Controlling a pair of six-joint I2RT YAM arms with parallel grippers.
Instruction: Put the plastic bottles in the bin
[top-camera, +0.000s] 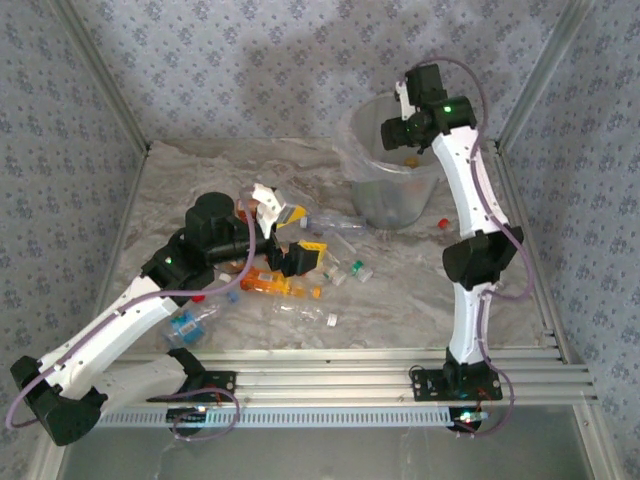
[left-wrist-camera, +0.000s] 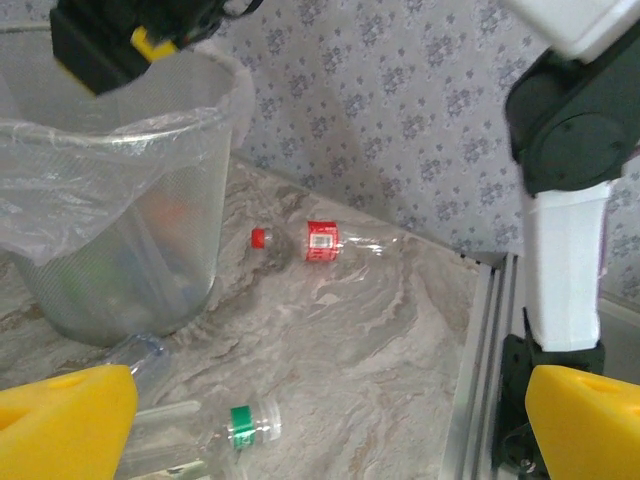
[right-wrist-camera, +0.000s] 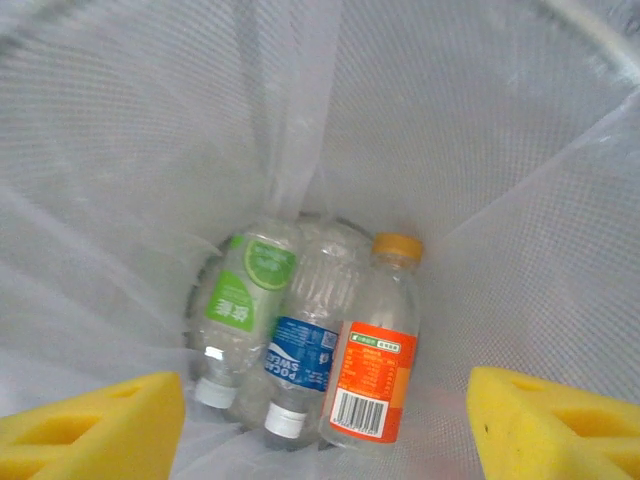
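Drop-off, I reckon: my right gripper (right-wrist-camera: 325, 425) hangs parted and empty over the bin (top-camera: 365, 200) at upper right, three bottles (right-wrist-camera: 300, 340) inside, while my wide-open left gripper (left-wrist-camera: 330, 425) next needs a loose bottle (top-camera: 265, 283) mid-frame.

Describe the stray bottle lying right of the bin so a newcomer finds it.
Find the bin, the big translucent bucket at the far right. Just right of its base, one clear bottle lies on its side. Red cap, red label, alone, well away from the pile of bottles.
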